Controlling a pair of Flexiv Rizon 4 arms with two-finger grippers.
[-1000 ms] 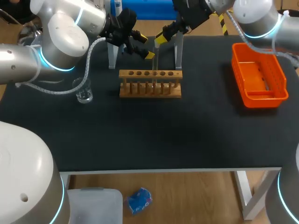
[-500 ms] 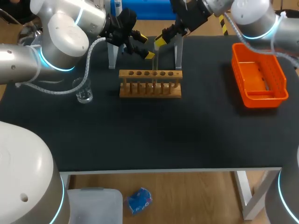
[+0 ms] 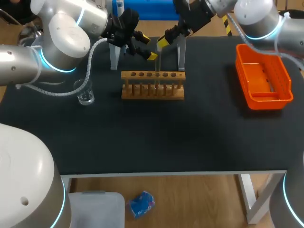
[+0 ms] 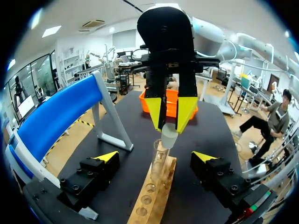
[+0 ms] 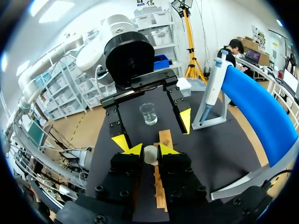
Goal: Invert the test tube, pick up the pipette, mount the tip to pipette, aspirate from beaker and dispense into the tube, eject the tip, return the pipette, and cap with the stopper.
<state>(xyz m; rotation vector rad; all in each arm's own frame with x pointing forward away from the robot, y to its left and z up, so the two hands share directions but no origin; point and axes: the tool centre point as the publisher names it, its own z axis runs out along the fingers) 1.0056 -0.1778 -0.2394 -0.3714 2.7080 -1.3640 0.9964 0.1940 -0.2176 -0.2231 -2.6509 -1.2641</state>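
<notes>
Upper middle of frame: small white stopper pinched in right hand, at mouth of clear glass test tube standing in wooden rack. Left hand open, flanking tube. Probably light, squashy stopper and brittle, slick glass: hold stopper's top, press gently.

Wooden rack, clear glass beaker, matt white stopper

Mid-tabletop: rack, test tube upright in it. Left of rack: beaker. Well right of rack: bin. Behind rack: pipette stand. Above rack, over the tube: right end effector with stopper between its fingers. Left end effector just beside the tube.
</notes>
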